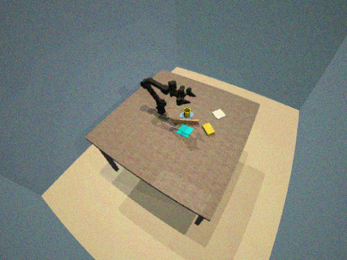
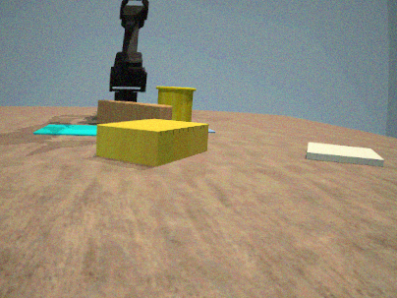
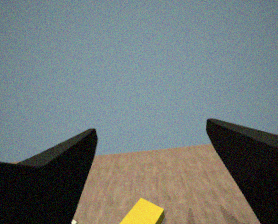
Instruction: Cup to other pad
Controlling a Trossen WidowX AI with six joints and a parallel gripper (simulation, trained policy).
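A yellow cup (image 1: pixel 186 112) (image 2: pixel 176 102) stands upright on the blue pad (image 1: pixel 182 116) (image 2: pixel 211 131), behind the wooden bar in the exterior view. The other pad, cyan (image 1: pixel 185 131) (image 2: pixel 65 130), lies flat on the far side of the bar from the cup, with nothing standing on it. My gripper (image 1: pixel 191 99) (image 3: pixel 151 129) is open, with nothing between its fingers. It is raised above the table, apart from the cup, and the wrist view does not show the cup. The marbles cannot be made out in any view.
A low wooden bar (image 1: pixel 186 121) (image 2: pixel 133 112) lies between the two pads. A yellow block (image 1: pixel 209 129) (image 2: pixel 156 143) (image 3: pixel 144 213) lies near the bar's end. A flat white tile (image 1: pixel 219 113) (image 2: pixel 344 153) lies farther off on the table (image 1: pixel 142 154) (image 2: pixel 221 235).
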